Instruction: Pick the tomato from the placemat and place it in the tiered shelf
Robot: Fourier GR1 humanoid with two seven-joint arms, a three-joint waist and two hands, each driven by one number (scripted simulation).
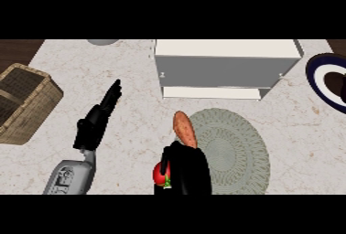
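Even, soft light falls on the pale counter (135,114), with a faint shadow under the white shelf (223,68).

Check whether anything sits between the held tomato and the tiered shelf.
Yes: an orange sweet potato lies on the placemat's left edge, between the tomato in the right hand and the tiered shelf.

We find no readable text, labels, brands, numbers or signs on anything in head view.
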